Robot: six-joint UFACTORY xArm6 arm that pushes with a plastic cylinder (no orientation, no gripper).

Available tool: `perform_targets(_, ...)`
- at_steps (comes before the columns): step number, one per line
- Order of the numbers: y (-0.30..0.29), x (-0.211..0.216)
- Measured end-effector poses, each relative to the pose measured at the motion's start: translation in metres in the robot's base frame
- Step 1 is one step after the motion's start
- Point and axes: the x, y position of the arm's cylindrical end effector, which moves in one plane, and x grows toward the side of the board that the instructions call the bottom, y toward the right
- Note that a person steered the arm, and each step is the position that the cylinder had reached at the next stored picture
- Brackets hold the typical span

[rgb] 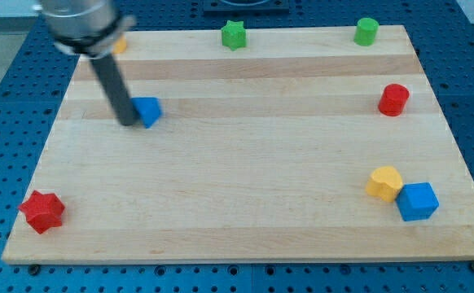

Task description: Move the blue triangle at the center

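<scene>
The blue triangle point(148, 111) lies on the wooden board point(237, 163) at the upper left. My tip point(129, 123) stands right against the triangle's left side, touching or nearly touching it. The dark rod slants up to the arm at the view's top left and hides part of the triangle's left edge.
A red star point(42, 212) sits at the bottom left. A yellow block point(384, 182) touches a blue cube point(418, 201) at the bottom right. A red cylinder point(393, 99) is at the right. A green star point(234, 34) and green cylinder point(366, 31) line the top edge. An orange block point(120, 45) peeks from behind the arm.
</scene>
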Motion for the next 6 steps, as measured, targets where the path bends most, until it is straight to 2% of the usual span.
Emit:
perform_targets(1,0.066,-0.009)
perform_targets(2,0.034,-0.009)
perform_targets(3,0.021,-0.041)
perform_targets(4,0.080,-0.048)
perform_targets(5,0.142,-0.009)
perform_targets(6,0.098,-0.032)
